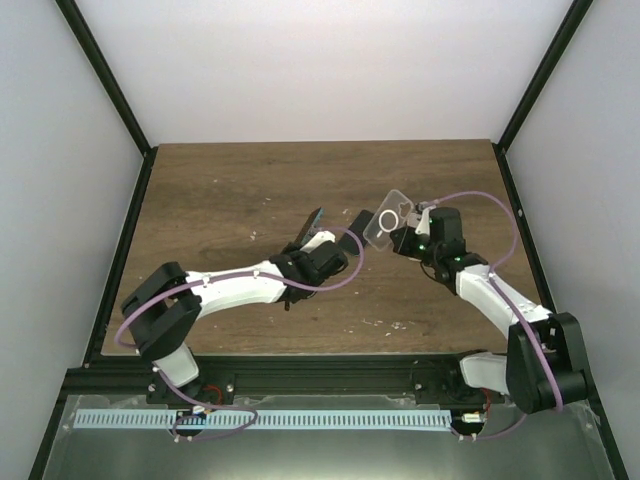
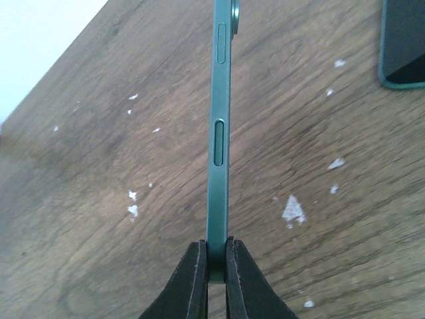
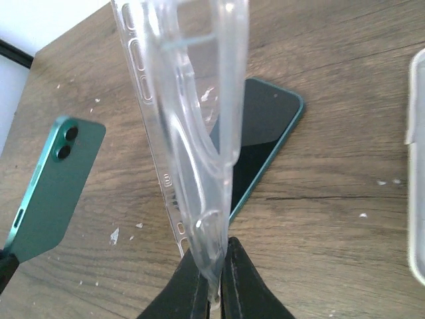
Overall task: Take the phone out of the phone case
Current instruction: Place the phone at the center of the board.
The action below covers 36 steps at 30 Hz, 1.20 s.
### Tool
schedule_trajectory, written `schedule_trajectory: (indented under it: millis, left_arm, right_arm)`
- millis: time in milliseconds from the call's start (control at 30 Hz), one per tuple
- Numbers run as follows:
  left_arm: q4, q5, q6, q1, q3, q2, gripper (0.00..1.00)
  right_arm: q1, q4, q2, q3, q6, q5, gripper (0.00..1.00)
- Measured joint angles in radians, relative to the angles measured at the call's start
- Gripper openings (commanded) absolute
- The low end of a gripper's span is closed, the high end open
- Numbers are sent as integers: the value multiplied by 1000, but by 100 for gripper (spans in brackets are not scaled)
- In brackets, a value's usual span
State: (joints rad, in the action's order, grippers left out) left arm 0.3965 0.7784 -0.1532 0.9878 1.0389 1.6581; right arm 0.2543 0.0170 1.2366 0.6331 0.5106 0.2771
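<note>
My left gripper (image 2: 214,266) is shut on the lower end of a green phone (image 2: 219,133), seen edge-on and held above the table. The phone also shows in the top view (image 1: 312,223) and, with its twin camera lenses, in the right wrist view (image 3: 56,189). My right gripper (image 3: 214,282) is shut on the edge of a clear, empty phone case (image 3: 192,113), which bends upward from the jaws. In the top view the case (image 1: 389,216) is raised right of the phone, with the left gripper (image 1: 316,243) and right gripper (image 1: 405,236) a short way apart.
A second dark-screened green phone (image 3: 262,136) lies flat on the wooden table under the case; it also shows in the left wrist view (image 2: 405,43) and the top view (image 1: 361,220). Another clear case edge (image 3: 417,166) lies at the right. Black frame posts bound the table.
</note>
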Motion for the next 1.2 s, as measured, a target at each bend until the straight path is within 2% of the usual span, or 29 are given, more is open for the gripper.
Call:
schedule_trajectory:
  millis: [200,500,633,733,933,1200]
  left_arm:
    - [-8,91,81,-1,-2,45,0]
    - [-57,158,151,-11,31,259,0]
    - [-66,182,162,-25,86,313,12]
    - [-71,174,159,-33,120,342,28]
    - [-35,98,99,-34,137,336,52]
    - [24,-50,8,-35,130,170,68]
  right_arm:
    - [-105,6,-10,0,3,69,1]
    - [-120,13,-19,0,2,101,1]
    - [-120,13,-19,0,2,106,1]
    - [-120,13,-19,0,-1,105,1]
    - [-120,14,-19,0,-10,79,1]
    - [-120,78,-42,34,-84,44,1]
